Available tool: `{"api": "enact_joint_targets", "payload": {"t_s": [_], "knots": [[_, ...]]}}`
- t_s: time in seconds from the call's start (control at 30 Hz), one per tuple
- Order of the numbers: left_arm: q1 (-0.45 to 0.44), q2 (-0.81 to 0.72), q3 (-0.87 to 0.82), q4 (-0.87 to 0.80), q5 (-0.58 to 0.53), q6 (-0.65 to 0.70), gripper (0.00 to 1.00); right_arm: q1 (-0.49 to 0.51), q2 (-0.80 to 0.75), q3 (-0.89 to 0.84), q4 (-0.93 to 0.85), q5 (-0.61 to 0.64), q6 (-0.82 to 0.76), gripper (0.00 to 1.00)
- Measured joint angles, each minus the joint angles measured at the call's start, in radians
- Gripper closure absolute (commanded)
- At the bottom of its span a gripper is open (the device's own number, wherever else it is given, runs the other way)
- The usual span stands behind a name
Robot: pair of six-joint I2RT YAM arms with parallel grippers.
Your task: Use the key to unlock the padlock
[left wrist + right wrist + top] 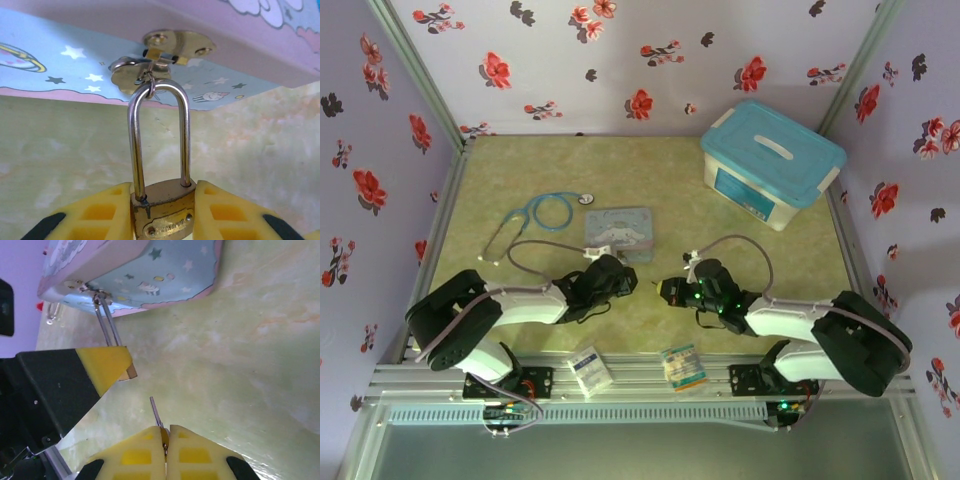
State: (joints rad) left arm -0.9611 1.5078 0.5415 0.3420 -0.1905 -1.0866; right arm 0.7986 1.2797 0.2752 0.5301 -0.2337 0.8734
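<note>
At the right wrist view's bottom centre the right gripper (166,437) pinches the key (156,412), blade up — best squared before pushing in — toward the padlock (164,215), clamped low-centre by the left gripper (162,195), shackle (185,130) through the hasp (167,47) of the tin (60,60) above.

A stethoscope (530,214) lies left of the cartoon tin (623,230), a blue-lidded bin (772,162) at the back right.

**Robot test cell, lab-type rig**

Walls (560,60) in lilac floral print, metal posts at the corners. Green marbled worktop (650,180) edged by an aluminium rail (640,381). Left arm (530,305) and right arm (785,320) mounted there, cables exposed. Mixed props: stethoscope (535,215), lidded plastic box (772,160), cartoon tin (625,230).
</note>
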Motion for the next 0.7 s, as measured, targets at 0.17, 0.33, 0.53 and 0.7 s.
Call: {"api": "enact_joint_targets", "payload": {"t_s": [0.17, 0.33, 0.53, 0.7], "knots": [[0.0, 0.0, -0.019, 0.06, 0.019, -0.082, 0.92, 0.037, -0.003, -0.068, 0.075, 0.077, 0.009, 1.0], [-0.001, 0.0, -0.019, 0.11, 0.024, -0.145, 0.92, 0.108, -0.039, -0.08, 0.106, 0.203, -0.003, 1.0], [-0.011, 0.018, -0.019, 0.177, 0.021, -0.209, 0.96, 0.144, -0.015, -0.175, 0.267, 0.346, -0.009, 1.0], [-0.024, 0.021, -0.019, 0.244, 0.002, -0.248, 0.96, 0.171, 0.037, -0.187, 0.346, 0.421, -0.019, 1.0]]}}
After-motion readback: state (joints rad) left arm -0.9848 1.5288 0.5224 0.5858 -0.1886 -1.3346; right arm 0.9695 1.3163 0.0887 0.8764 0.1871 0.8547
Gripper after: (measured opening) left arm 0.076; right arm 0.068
